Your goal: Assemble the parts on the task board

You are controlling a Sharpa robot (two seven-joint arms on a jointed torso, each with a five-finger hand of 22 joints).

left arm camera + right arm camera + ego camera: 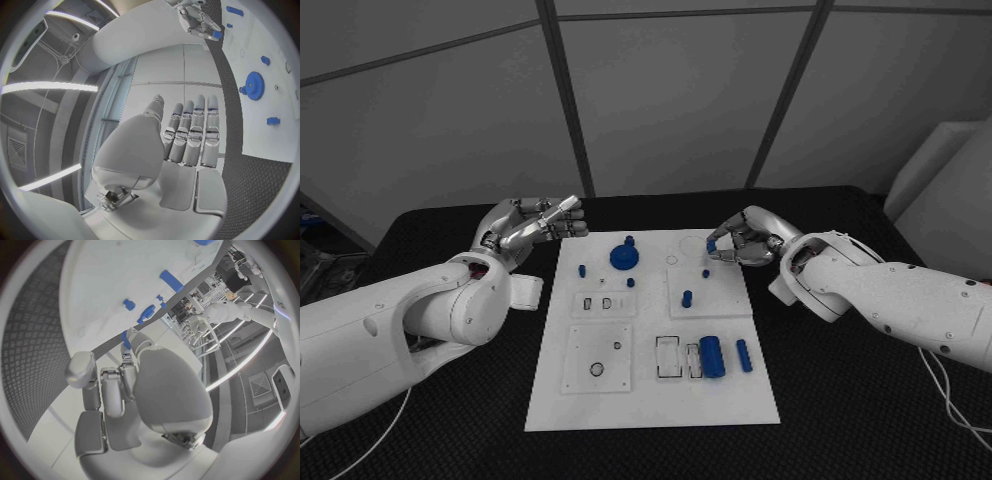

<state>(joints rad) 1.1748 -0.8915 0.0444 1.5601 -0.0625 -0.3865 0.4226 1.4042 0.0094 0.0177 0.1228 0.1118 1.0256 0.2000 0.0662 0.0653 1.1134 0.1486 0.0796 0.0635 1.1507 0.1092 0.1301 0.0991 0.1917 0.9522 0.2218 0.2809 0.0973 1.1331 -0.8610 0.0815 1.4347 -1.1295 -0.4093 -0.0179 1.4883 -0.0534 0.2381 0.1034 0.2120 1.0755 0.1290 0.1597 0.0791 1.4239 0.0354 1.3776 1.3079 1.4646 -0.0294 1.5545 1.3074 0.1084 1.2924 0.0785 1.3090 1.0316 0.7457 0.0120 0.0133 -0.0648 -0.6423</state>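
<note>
From my station I read the parts as small, hard blue plastic pieces: light, stiff, and smooth enough to slip, so I would pinch each across its short width, fingertips near the middle. The task board (pixel 646 395) is a flat white plate lying in the middle of the black table (pixel 848 400), with shallow clear-edged recesses in it. A blue gear (pixel 625 256) sits near its far end, two blue cylinders (pixel 713 356) lie side by side near the right edge toward me, and small blue pegs (pixel 687 297) are scattered between.

My right robot hand (pixel 737 243) hovers over the far right corner of the board with its fingers curled in; a small blue piece (pixel 711 245) shows at the fingertips, and I think it is pinched there, though the view is too small to be certain. My left robot hand (pixel 531 228) hangs just off the board's far left corner, fingers straight and together, holding nothing.
</note>
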